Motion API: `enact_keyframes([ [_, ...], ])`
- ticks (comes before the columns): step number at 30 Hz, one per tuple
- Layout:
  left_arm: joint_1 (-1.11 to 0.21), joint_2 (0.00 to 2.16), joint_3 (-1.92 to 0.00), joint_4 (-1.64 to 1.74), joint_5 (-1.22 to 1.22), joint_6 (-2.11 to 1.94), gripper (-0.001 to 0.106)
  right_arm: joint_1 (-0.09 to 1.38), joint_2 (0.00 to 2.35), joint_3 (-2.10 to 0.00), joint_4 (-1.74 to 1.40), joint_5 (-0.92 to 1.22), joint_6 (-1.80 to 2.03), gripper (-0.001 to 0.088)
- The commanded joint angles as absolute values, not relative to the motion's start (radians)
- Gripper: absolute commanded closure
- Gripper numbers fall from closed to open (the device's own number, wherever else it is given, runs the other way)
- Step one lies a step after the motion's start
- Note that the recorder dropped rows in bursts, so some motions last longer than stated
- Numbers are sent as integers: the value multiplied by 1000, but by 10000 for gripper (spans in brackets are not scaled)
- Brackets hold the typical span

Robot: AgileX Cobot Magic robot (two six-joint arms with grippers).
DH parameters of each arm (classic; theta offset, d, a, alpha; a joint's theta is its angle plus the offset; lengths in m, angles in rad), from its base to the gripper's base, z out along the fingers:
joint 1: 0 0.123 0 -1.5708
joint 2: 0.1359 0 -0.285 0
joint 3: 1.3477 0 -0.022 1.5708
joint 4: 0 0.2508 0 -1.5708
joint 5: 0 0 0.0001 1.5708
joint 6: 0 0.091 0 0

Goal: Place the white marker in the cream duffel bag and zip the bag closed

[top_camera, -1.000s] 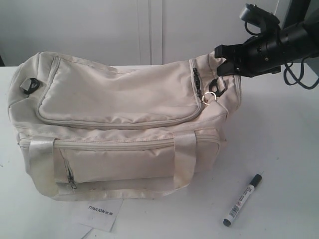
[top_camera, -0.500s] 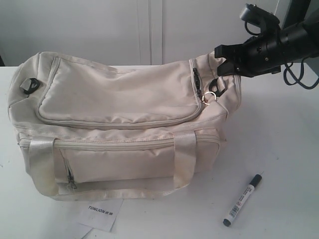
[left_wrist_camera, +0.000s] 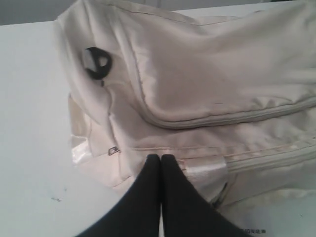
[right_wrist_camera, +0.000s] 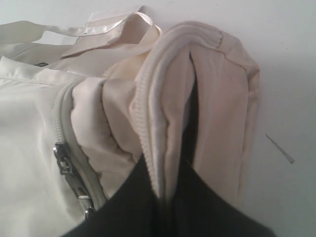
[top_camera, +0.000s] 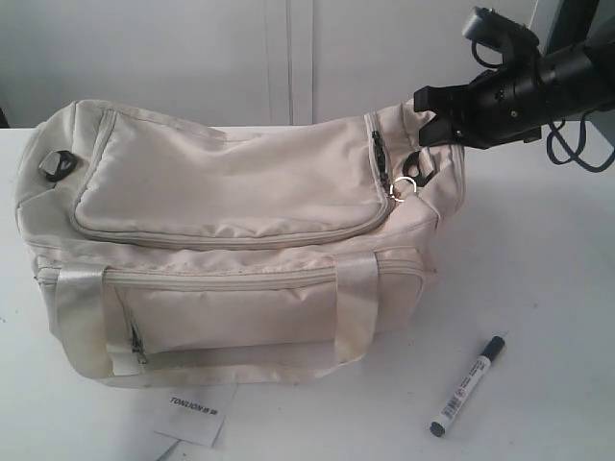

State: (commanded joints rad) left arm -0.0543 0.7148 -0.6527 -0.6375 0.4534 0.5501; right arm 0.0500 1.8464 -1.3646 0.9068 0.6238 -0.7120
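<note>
While I am pinching a raised fold of cloth at right end of bag (top_camera: 231, 240), my right gripper (top_camera: 434, 120) is clamping tight on that fabric. My left gripper (left_wrist_camera: 161, 163) is hovering by bag's left front corner, fingers pressing together, nothing between them; cannot tell if touching bag. Marker (top_camera: 468, 385) is lying slantwise on table (top_camera: 548, 250), outside bag, near its right front corner, well apart from both grippers. Zipper sliders (top_camera: 381, 154) are sitting just beside my right gripper. Paper tag (top_camera: 197, 413) is poking out at bag's front edge.
</note>
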Motion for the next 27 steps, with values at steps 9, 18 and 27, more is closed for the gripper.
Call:
enact_keyframes([
  [9,-157,882,-778,-791,509,767,1053,50,1846,-1365,907,624,-712,868],
  [18,-284,1041,-886,-791,499,787,1053,50,1846,-1365,907,624,-712,868],
  [27,-316,1125,-930,-807,611,661,1053,50,1846,-1365,907,622,-712,868],
])
